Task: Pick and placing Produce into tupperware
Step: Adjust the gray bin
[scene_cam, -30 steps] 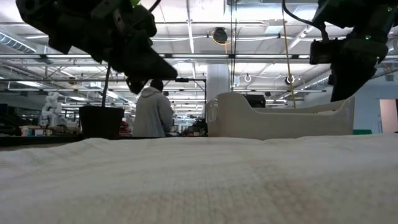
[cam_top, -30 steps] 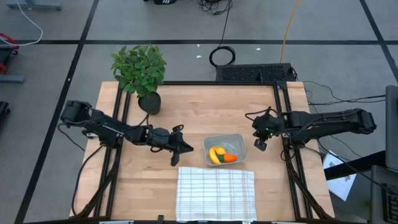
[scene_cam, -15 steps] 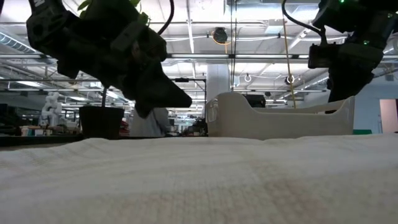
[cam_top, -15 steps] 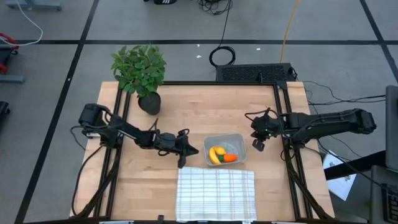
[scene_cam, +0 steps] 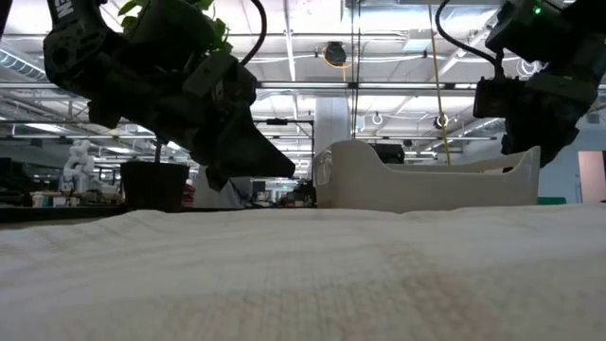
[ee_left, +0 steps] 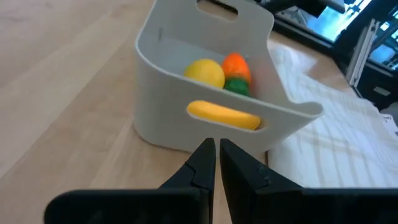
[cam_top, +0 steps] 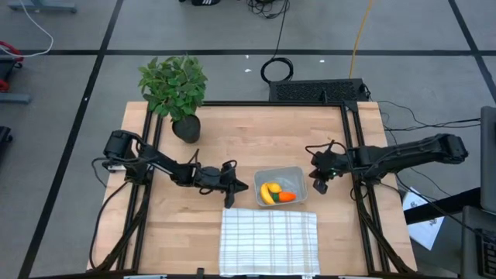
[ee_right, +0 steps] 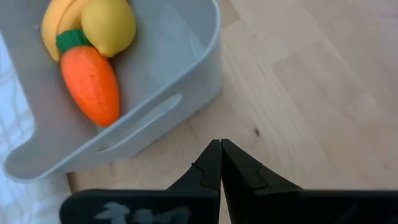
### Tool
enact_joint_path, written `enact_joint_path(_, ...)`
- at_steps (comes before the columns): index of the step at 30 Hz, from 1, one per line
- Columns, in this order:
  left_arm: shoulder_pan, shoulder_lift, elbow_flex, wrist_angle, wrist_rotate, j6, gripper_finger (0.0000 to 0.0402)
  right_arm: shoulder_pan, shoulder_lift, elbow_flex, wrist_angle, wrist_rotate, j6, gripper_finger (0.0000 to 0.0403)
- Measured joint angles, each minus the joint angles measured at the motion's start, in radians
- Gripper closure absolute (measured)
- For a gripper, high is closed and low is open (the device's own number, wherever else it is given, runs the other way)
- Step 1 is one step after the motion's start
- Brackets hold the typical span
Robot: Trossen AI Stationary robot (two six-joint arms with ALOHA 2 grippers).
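The grey translucent tupperware stands on the wooden table, just beyond the checked cloth. Inside it lie the yellow banana, the lemon and the orange carrot with its green top. The right wrist view shows all three foods close together: carrot, lemon, banana. My left gripper is shut and hovers just left of the tupperware, pointing at its handle slot. My right gripper is shut, just right of the container, above bare wood.
A potted green plant stands at the table's far left. The white checked cloth covers the near edge in front of the tupperware. Bare wood lies between the plant and the container. A black keyboard-like unit sits beyond the far edge.
My left gripper has moved toward the table's right, closing in on the tupperware's left side, and dropped lower. My right gripper has shifted slightly toward the near edge and down, beside the container's right side. The foods and tupperware have stayed put.
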Motion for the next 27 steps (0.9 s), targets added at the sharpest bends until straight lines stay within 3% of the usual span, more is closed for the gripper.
enact_joint_path(6, 0.005, 0.000, 0.008, 0.048, -0.025, 0.045, 0.0376, 0.008, 0.000, -0.037, 0.101, 0.000, 0.008, 0.0403)
enact_joint_path(16, 0.034, 0.000, 0.087, -0.106, -0.005, 0.086, 0.0376, 0.010, 0.000, -0.076, 0.190, -0.001, 0.024, 0.0403)
enact_joint_path(27, 0.069, 0.000, 0.089, -0.111, 0.030, 0.086, 0.0376, 0.061, 0.000, -0.089, 0.293, 0.000, 0.042, 0.0403)
